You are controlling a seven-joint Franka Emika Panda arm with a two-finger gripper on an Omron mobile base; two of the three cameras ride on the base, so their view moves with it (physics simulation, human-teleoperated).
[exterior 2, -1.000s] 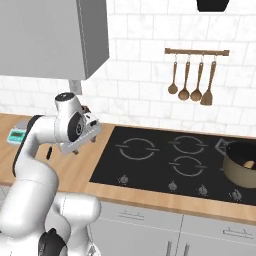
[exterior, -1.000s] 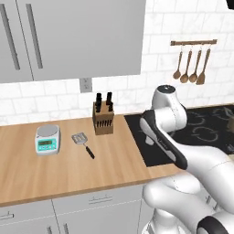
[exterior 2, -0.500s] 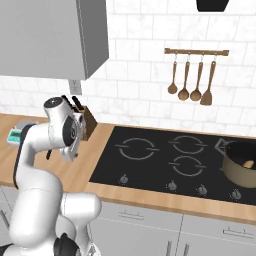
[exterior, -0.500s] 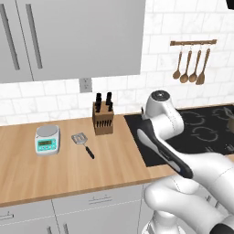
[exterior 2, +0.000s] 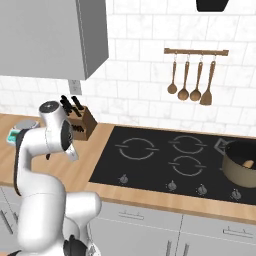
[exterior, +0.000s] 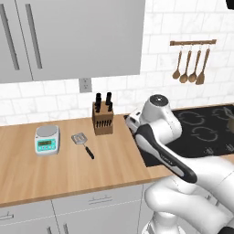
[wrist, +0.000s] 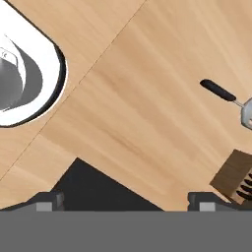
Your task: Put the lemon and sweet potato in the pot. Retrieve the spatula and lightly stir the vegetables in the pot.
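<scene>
**Arm swings left toward the spatula**

Since the earlier frames the arm turns further to the left, away from the hob and over the wooden counter.

Left base view: one spatula point(exterior: 82, 142) lies flat on the counter point(exterior: 55, 173), between one scale point(exterior: 47, 139) and one knife block point(exterior: 102, 119). Four wooden utensils point(exterior: 188, 66) hang on the wall.

Right base view: one pot point(exterior 2: 241, 161) stands at the far right of the hob point(exterior 2: 165, 160), with something brown-orange inside, probably the sweet potato point(exterior 2: 247, 163). I cannot see the lemon.

Hand view: two fingertips point(wrist: 47, 201) stand wide apart and hold nothing. The spatula handle is at the right edge, the block corner just beside it.

Risks, in my judgement: the block is near the spatula, so a low approach may hit it. The thin flat handle may slip when the fingers close.
</scene>
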